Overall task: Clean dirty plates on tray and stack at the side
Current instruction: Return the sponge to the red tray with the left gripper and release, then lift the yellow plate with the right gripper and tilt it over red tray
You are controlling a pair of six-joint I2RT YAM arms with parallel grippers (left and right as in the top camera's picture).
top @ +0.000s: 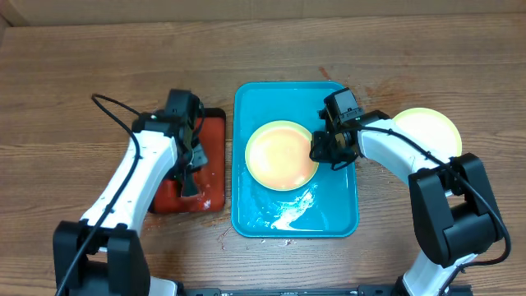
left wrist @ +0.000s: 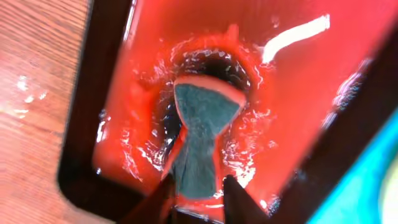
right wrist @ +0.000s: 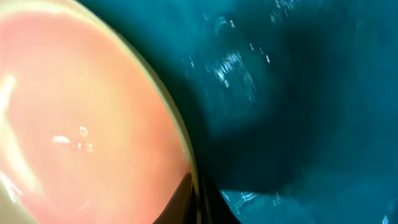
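Observation:
A pale plate with a lime rim lies on the wet turquoise tray. My right gripper is shut on the plate's right rim; in the right wrist view the fingers pinch the rim, one above and one below the plate. Another pale plate lies on the table at the right, partly under my right arm. My left gripper is opening over a green and orange sponge in the small red tray.
The small black-rimmed red tray sits left of the turquoise tray and is wet inside. Water pools in the turquoise tray's front half. Wooden table all around.

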